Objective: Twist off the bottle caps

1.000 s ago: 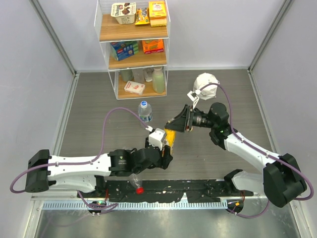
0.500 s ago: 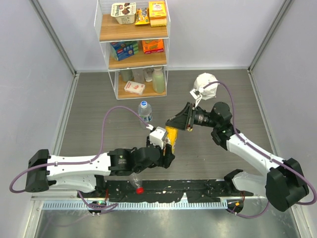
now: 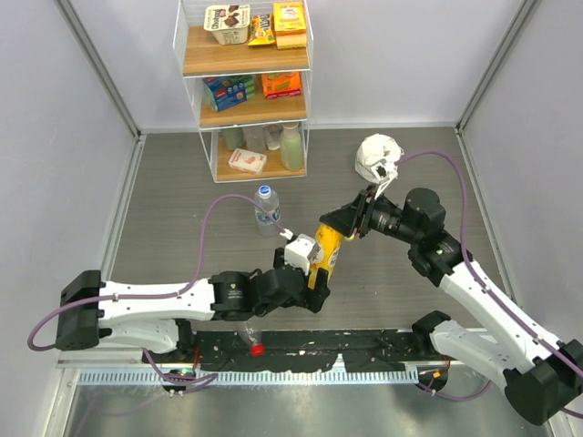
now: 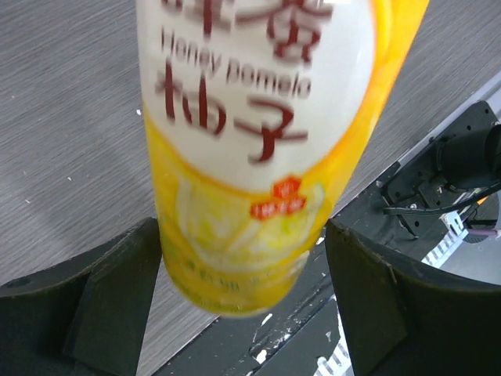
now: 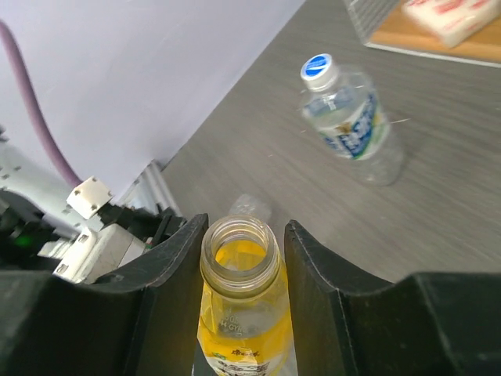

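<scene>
The yellow bottle (image 3: 327, 250) (image 4: 250, 157) hangs tilted over the table, its mouth (image 5: 240, 244) open with no cap on it. My right gripper (image 3: 344, 226) (image 5: 244, 235) is shut on its neck. My left gripper (image 3: 314, 273) (image 4: 244, 231) is open around the bottle's base, with a clear gap on the right side. A clear bottle with a blue label (image 3: 266, 208) (image 5: 352, 129) stands behind, with its blue-and-white cap (image 5: 318, 68) on. Another clear bottle (image 3: 246, 332) lies by the left arm's base, a red cap (image 3: 258, 348) at its end.
A white wire shelf rack (image 3: 246, 86) with boxes and bottles stands at the back. A crumpled white object (image 3: 378, 155) lies at the back right. A black base strip (image 3: 364, 344) runs along the near edge. Grey walls close in both sides.
My left gripper's jaws have opened off the yellow bottle. My right gripper has closed in on the bottle's neck, and both have shifted a little to the right.
</scene>
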You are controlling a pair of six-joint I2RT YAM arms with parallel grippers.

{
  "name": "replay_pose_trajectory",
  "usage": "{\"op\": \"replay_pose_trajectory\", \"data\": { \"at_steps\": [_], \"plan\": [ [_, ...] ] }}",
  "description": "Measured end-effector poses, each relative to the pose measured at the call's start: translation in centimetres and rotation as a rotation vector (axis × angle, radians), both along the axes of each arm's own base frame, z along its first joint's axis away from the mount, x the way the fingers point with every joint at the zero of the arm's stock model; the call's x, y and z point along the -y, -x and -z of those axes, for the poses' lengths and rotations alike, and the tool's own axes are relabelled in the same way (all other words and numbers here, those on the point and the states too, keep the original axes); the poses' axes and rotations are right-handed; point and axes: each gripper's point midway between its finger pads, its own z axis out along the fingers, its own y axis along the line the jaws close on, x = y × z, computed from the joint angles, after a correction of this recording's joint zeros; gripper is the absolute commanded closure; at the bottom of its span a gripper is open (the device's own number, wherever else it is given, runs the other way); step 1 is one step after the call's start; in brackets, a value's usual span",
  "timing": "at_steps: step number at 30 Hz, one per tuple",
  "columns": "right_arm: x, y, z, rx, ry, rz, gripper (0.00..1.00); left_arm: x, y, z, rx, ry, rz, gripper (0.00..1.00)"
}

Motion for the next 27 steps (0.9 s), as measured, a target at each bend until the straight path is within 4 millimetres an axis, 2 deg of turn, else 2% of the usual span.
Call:
{"op": "replay_pose_trajectory", "data": {
  "at_steps": [5, 11, 13, 17, 21, 27],
  "plan": [
    [2.1, -1.3, -0.2, 0.026, 0.070, 0.148, 0.98, -0.1, -0.9, 0.6, -0.014, -0.017, -0.006, 0.08],
    [4.2, -2.7, 1.3, 0.009, 0.162, 0.285, 0.98, -0.7, -2.9, 0.6, -0.045, -0.010, -0.023, 0.05],
    [4.9, -3.0, 1.8, 0.004, 0.192, 0.327, 0.98, -0.9, -3.6, 0.5, -0.061, -0.004, -0.031, 0.02],
    [5.8, -3.6, 1.9, 0.011, 0.226, 0.378, 0.98, -1.6, -5.2, 0.0, -0.076, 0.013, -0.053, 0.01],
    [6.2, -4.0, 1.6, 0.031, 0.238, 0.406, 0.98, -3.1, -6.4, -0.6, -0.094, 0.037, -0.082, 0.00],
    [6.3, -4.4, 2.0, 0.035, 0.258, 0.413, 0.98, -7.4, -6.8, -1.3, -0.093, 0.076, -0.151, 0.00]
  ]
}}
